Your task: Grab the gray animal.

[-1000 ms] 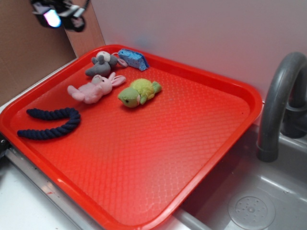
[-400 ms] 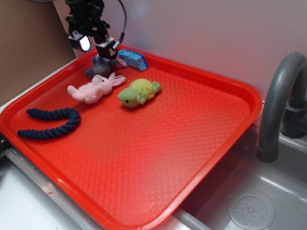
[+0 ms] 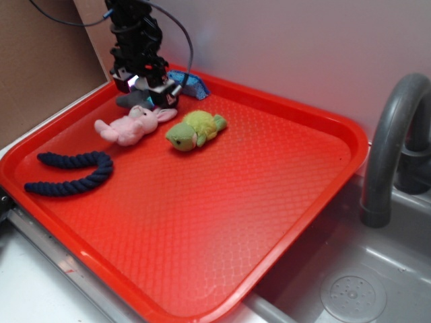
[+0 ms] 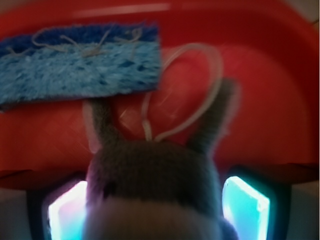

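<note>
Gripper [image 3: 145,91] sits low over the gray animal [image 4: 152,175] at the red tray's [image 3: 283,195] far-left corner, jaws parted, straddling it, gripping nothing. Close squarely on the head, clear of the pink bunny [image 3: 131,124] and blue sponge [image 4: 80,62].

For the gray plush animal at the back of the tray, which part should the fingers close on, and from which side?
From above, across the soft head of the gray animal. The wrist view shows the head sitting between the two lit fingers, ears pointing toward the blue sponge. The gripper is already low over it, beside the pink bunny.
</note>
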